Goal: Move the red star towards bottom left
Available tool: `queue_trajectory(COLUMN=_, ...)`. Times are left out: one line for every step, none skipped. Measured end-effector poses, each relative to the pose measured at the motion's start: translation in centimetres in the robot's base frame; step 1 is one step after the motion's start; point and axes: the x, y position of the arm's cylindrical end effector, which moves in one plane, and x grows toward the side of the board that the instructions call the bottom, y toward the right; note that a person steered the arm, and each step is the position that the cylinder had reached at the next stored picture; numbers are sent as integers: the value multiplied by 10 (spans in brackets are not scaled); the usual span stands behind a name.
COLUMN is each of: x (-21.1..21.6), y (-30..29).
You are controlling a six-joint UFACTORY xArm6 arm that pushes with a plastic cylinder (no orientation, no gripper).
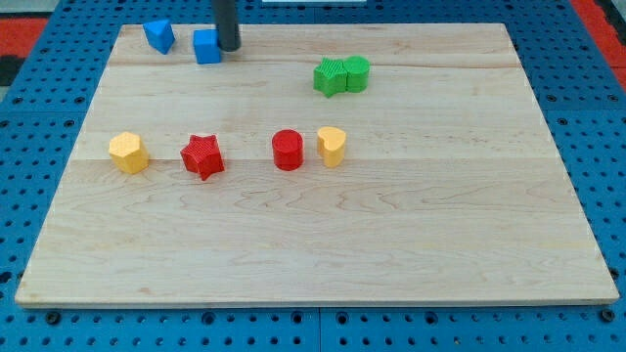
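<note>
The red star [202,155] lies on the wooden board [323,235], left of centre. My tip [228,47] is at the view's top, touching or just beside the right side of a blue cube [206,46], far above the red star. A yellow hexagon block [129,153] sits just left of the star. A red cylinder [288,150] sits to the star's right.
A yellow heart-like block [332,146] stands right of the red cylinder. A second blue block [159,35] lies at the top left. A green star [331,76] and a green cylinder [357,73] touch each other at the top right of centre.
</note>
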Motion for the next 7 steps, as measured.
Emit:
queue_trajectory(x=-8, y=-37)
queue_trajectory(x=14, y=-15)
queue_trajectory(x=67, y=-16)
queue_trajectory(x=96, y=-14)
queue_trajectory(x=139, y=-15)
queue_trajectory(x=179, y=2)
queue_trajectory(x=228, y=20)
